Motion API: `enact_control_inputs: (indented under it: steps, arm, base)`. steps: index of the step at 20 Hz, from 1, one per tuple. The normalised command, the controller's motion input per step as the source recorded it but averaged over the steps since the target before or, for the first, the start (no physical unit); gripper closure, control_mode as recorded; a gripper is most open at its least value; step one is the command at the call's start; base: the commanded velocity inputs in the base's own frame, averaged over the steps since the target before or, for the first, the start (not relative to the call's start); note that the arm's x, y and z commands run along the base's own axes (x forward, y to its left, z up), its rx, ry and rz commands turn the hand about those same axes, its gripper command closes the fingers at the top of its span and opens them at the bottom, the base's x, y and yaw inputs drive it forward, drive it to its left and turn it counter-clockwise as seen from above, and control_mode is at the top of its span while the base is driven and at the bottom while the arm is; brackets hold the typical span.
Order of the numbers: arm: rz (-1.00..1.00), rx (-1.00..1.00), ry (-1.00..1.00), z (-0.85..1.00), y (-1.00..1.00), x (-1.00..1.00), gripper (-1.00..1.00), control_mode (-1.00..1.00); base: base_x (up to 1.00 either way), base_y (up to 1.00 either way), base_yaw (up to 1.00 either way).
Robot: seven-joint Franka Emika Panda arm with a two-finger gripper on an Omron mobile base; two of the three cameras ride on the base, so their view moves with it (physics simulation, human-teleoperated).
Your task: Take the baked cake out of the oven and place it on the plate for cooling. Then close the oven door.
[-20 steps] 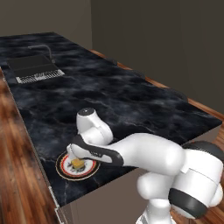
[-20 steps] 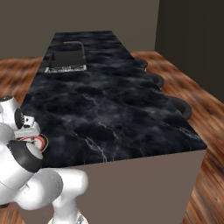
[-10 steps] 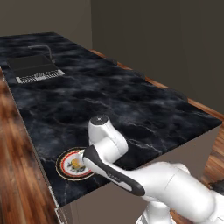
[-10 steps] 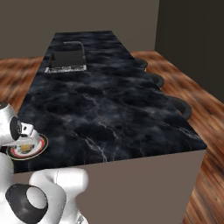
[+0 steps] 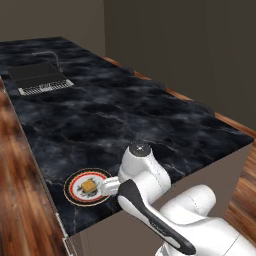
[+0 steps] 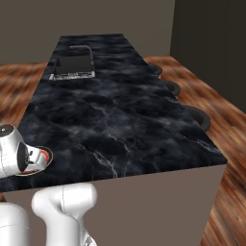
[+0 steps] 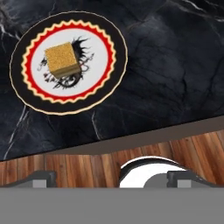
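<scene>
A small golden-brown square cake [image 7: 63, 59] sits on a round plate [image 7: 30, 94] with a black rim and a red-and-yellow zigzag ring. The plate lies close to the near edge of the black marble island [image 5: 125, 115]. In the left base view the cake [image 5: 89, 186] and plate [image 5: 75, 192] are just left of my white wrist. My gripper [image 7: 113, 179] hangs open above the counter edge, with nothing between its fingertips [image 7: 43, 177]. The plate [image 6: 44, 154] peeks out from behind my arm in the right base view. The oven and its door are out of view.
A sink [image 5: 37, 80] is set into the far end of the island [image 6: 72, 67]. Dark stools [image 6: 197, 117] line the island's right side. Wooden floor [image 7: 87, 168] lies below the near counter edge.
My arm has swung back from over the plate toward the robot's body, and the wrist has drawn away. The cake stays on the plate.
</scene>
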Motion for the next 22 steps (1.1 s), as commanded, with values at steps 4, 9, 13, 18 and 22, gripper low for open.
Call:
enact_control_inputs:
  steps: [4, 9, 13, 18, 22]
  arm:
    - [0.0, 0.0, 0.0, 0.0, 0.0, 0.0, -1.0, -1.0]
    - [0.0, 0.0, 0.0, 0.0, 0.0, 0.0, -1.0, -1.0]
    - [0.0, 0.0, 0.0, 0.0, 0.0, 0.0, -1.0, -1.0]
    - [0.0, 0.0, 0.0, 0.0, 0.0, 0.0, -1.0, -1.0]
    - [0.0, 0.0, 0.0, 0.0, 0.0, 0.0, -1.0, -1.0]
  base:
    - [0.0, 0.0, 0.0]
    - [0.0, 0.0, 0.0]
    - [0.0, 0.0, 0.0]
    - [0.0, 0.0, 0.0]
    - [0.0, 0.0, 0.0]
